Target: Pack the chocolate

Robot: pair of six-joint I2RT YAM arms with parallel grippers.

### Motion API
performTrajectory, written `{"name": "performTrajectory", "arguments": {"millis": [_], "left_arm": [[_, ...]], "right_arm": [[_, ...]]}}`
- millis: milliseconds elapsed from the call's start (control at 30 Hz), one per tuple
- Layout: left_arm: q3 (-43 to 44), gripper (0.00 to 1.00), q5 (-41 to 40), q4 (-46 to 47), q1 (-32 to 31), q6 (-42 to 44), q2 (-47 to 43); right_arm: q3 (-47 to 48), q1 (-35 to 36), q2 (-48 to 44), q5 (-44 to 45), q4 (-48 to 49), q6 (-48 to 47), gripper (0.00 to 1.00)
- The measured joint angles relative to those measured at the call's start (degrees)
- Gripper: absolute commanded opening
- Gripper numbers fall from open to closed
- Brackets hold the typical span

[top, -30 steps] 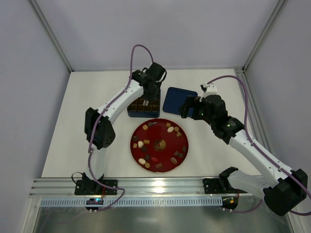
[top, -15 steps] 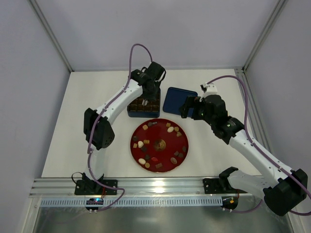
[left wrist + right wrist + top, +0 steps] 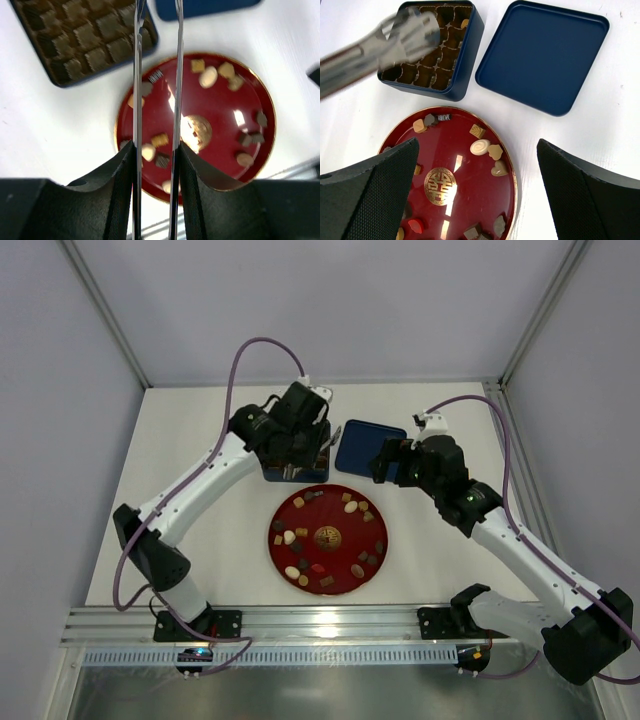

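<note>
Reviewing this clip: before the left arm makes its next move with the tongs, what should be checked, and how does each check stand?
1. Box open, lid lying beside it: ok.
2. Empty cells in the box: ok, most look unfilled.
3. Chocolate pieces left on the plate: ok, many.
4. Left gripper fingers clamped on the tongs: ok.
5. Piece between the tong tips: cannot tell; the tips are blurred in one view and out of frame in another.
6. Right gripper open, holding nothing: ok.
</note>
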Motion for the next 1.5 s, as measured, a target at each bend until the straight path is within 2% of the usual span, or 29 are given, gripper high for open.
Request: {"name": "performTrajectory", "arguments": {"millis": [433, 800, 1500], "left_arm": [[-17.90, 0.39, 3.19, -1.31, -16.63, -8.04, -9.55], [-22.60, 0.39, 3.63, -1.46, -28.13, -14.53, -11.98], [-22.64, 0.39, 3.43, -1.20, -31.52, -15.43, -6.69]], "right_arm": [[1.07, -2.10, -0.81, 4.17, -4.50, -0.31, 1.00], [1.70, -8.09, -1.62, 2.86, -6.47, -0.31, 1.00], [1.70, -8.33, -3.17, -0.13, -6.43, -0.20, 1.00]]}}
